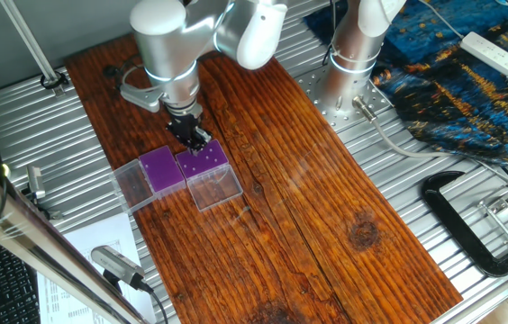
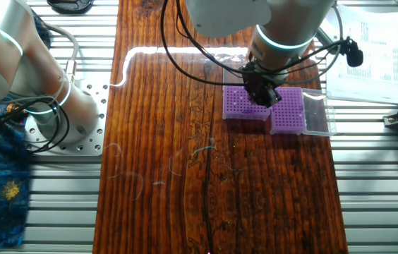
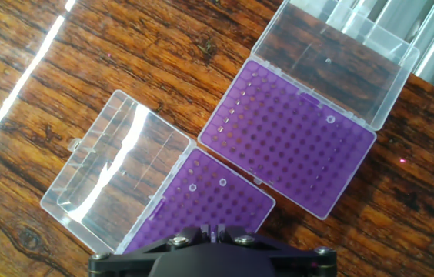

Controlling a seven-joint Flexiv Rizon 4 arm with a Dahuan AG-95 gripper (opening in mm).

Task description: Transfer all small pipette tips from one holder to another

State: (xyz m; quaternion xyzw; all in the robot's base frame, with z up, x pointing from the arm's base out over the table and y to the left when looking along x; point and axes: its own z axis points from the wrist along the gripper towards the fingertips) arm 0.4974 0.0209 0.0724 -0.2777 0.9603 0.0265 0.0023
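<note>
Table: I see the dark wooden board carrying both holders, set side by side near one end, touching or nearly so at a corner.

Arm: I have the Flexiv arm standing over the two holders, with the wrist pointing down at them.

Far holder: in the hand view the far holder lies with its clear lid swung fully back. I make out one pale tip on its purple top, near the lid edge.

Near holder: the near holder also has its lid laid flat beside it. Two pale tips sit close together on its top, and its lower part is hidden by the hand.

Progress: I judge the task partly done at best. Tips show on both racks, so at least one move is left. I cannot tell from this which rack is the source, nor whether more tips hide under the hand.

Gripper: the gripper hangs just above the near holder. I cannot tell how far the jaws are parted or whether a tip sits between them; only the dark hand body shows.

Tips versus tool: the two near tips lie just ahead of the hand, the lone far tip well beyond.
</note>
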